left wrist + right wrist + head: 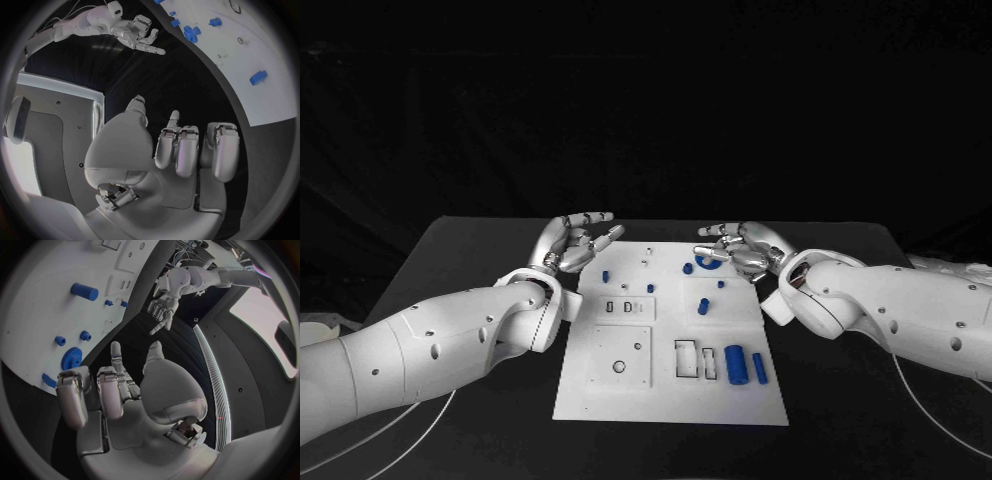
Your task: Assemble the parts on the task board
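The white task board (pixel 610 385) lies in the middle of the black table. Several blue parts lie on it: a cylinder (pixel 734 362) and a slimmer bar (pixel 759 367) at the near right, a peg (pixel 704 307) mid-board, and a ring-like piece (pixel 707 258) at the far end. My left hand (pixel 581 243) hovers over the board's far left corner, fingers (pixel 187 145) apart and holding nothing. My right hand (pixel 740 248) hangs at the far right, well above the ring-like piece, fingers (pixel 109 390) loosely bent with nothing in them. A blue gear (pixel 70 357) sits below them.
Rectangular slots (pixel 687 358) and a round hole (pixel 620 367) mark the board's near half. Black table surface (pixel 459 260) extends on both sides of the board. The right wrist view has a blue cylinder (pixel 84 291) and small studs (pixel 60 340) on the board (pixel 50 300).
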